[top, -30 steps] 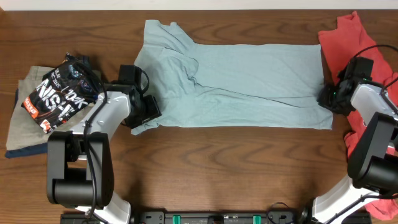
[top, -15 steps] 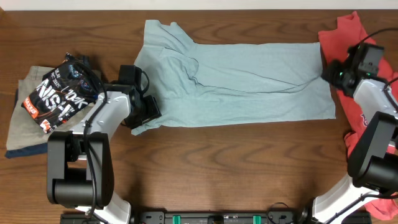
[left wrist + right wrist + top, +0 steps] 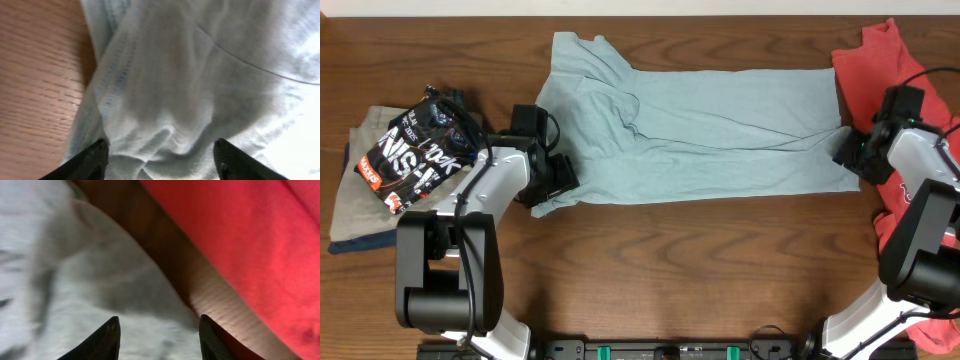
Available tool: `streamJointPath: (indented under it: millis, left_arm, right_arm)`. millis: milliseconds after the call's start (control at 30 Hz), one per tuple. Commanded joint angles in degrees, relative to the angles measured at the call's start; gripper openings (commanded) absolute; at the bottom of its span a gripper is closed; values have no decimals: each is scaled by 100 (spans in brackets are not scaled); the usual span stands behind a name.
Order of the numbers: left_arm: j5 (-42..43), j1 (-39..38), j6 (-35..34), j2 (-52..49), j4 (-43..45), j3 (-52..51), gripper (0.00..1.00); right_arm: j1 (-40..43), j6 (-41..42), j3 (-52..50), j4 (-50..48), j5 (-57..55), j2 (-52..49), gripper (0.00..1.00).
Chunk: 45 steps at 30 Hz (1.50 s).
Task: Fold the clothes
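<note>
**Overhead: pale T-shirt flat across the far half of the tabletop, a gripper at each end**

The pale blue-grey T-shirt [image 3: 710, 130] lies sideways on the wooden tabletop [image 3: 700, 270], stretched as a long band from left of centre almost to the right edge. Its sleeved end points toward the left edge, with one sleeve reaching toward the far edge. Its straight hem end faces right. Soft creases run along its length.

The left gripper [image 3: 552, 180] sits at the shirt's near left corner, on the cloth. In the left wrist view its two dark fingers [image 3: 90, 162] stand wide apart. A soft mound of the fabric lies between them, and bare wood shows to one side. Nothing shows the cloth being pinched.

The right gripper [image 3: 847, 152] is at the shirt's right end, over the near right corner of the hem. In the right wrist view its fingers [image 3: 102, 340] are spread as well. The pale cloth lies loose under and between them, and a strip of wood separates it from the red cloth.

A red T-shirt [image 3: 880, 60] is heaped along the right edge of the tabletop, just beside the hem and partly under the right arm. At the left edge a black plastic bag with white and orange print [image 3: 415, 150] rests crumpled on a folded beige garment [image 3: 350, 215], well apart from the pale T-shirt.
</note>
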<state>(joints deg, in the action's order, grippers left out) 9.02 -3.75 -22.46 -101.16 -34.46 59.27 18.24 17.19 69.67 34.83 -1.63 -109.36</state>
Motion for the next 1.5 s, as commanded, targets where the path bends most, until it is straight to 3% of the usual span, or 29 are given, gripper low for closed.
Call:
streamJointPath:
  millis: [0, 167, 233, 300, 367, 433, 600, 867, 967, 1000, 1033, 1067, 1133, 1167, 1300, 1467]
  left_arm:
    - [-269, 20, 33, -157, 7, -20, 73]
    - [-267, 20, 33, -374, 24, -20, 73]
    - [-264, 17, 33, -516, 0, -20, 73]
    - [-264, 20, 33, -654, -127, -20, 63]
    - [-264, 20, 33, -765, -374, -20, 49]
    - [-264, 20, 31, -820, -739, -20, 29]
    - [-304, 26, -31, -809, -2129, -20, 9]
    - [-398, 24, -33, -402, -3281, -20, 6]
    - [-393, 24, -79, 138, -3257, -11, 10]
    - [-393, 24, -76, 339, -3248, 15, 17]
    - [-393, 24, -74, 592, -3233, 74, 34]
    - [-396, 24, -74, 754, -3230, 127, 46]
    - [-396, 24, -59, 1156, -3082, 278, 71]
    - [-393, 24, -31, 1325, -2929, 332, 79]
    - [-321, 24, 247, 1696, -2074, 485, 82]
    - [2, 24, 802, 1460, -804, 669, 82]
  right_arm:
    - [-9, -142, -356, -114, -378, -7, 47]
    - [-20, -140, -960, -518, -142, -7, 30]
    - [-20, -140, -1139, -498, -140, -7, 17]
    - [-17, -138, -1239, -308, -162, -7, 1]
    - [-2, -136, -1246, -44, -160, -7, 1]
    - [11, -136, -1244, 221, -254, -4, 1]
    - [144, 549, -1237, 1456, -1132, -4, 1]
    - [422, 885, -1237, 2354, -1285, 203, 1]
    - [420, 629, -1182, 2369, -1021, 553, 2]
    - [420, 553, -1121, 2367, -844, 704, 4]
    - [420, 457, -1043, 2352, -649, 859, 10]
    - [420, 365, -966, 2302, -472, 994, 21]
    - [420, 166, -782, 2203, -59, 1287, 59]
    - [420, 105, -713, 2159, 76, 1423, 69]
    - [420, -173, -575, 1840, 699, 1869, 68]
    - [420, -603, -573, 1493, 1412, 2212, 68]
